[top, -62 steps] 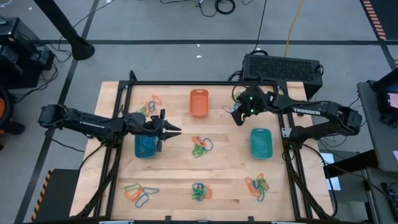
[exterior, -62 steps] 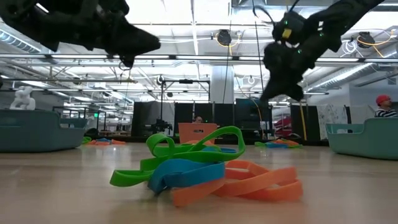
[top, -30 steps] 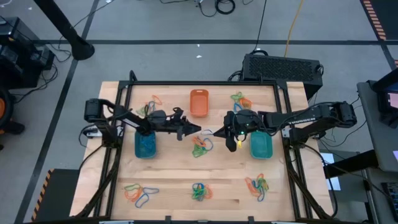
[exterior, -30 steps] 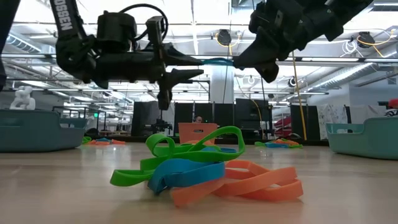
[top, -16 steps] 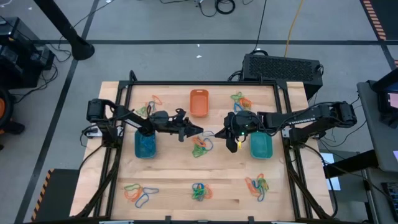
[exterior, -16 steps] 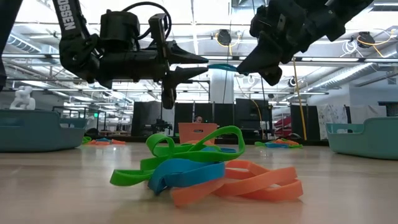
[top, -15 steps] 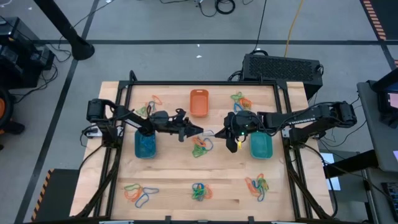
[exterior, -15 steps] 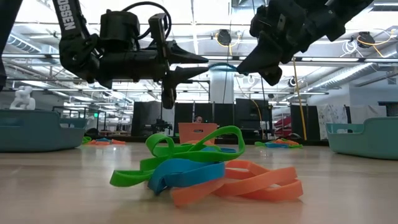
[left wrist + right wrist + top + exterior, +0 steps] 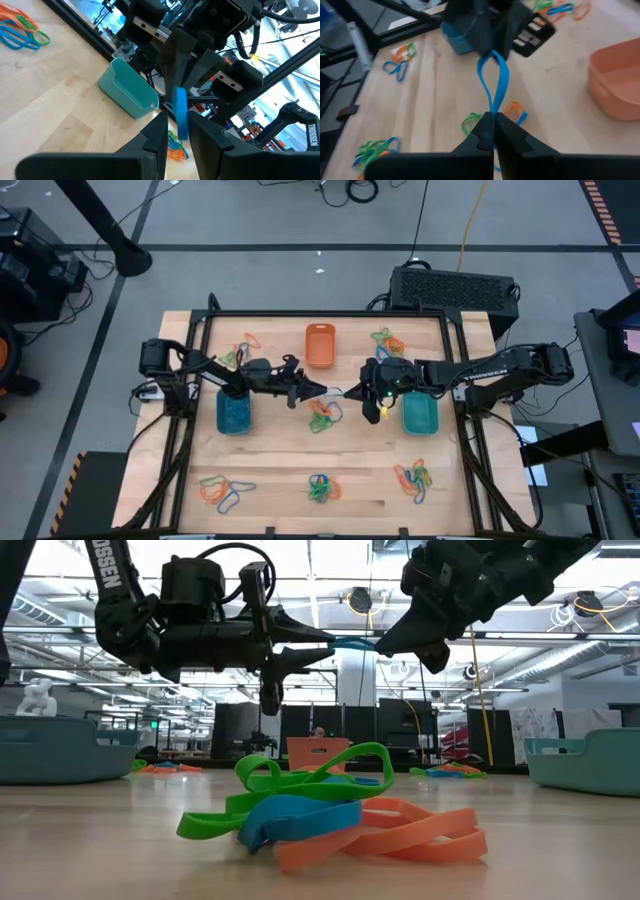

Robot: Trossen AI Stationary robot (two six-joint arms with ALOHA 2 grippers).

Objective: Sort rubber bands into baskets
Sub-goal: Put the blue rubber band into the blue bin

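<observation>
Right wrist view shows you a blue rubber band stretched above the table's middle, right gripper pinched on one end, left gripper fingers still open around the other.

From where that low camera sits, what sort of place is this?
Probably a robotics lab or workshop: an open hall with ceiling lights behind the wooden table, cables across the grey floor, and a black equipment box nearby.
</observation>
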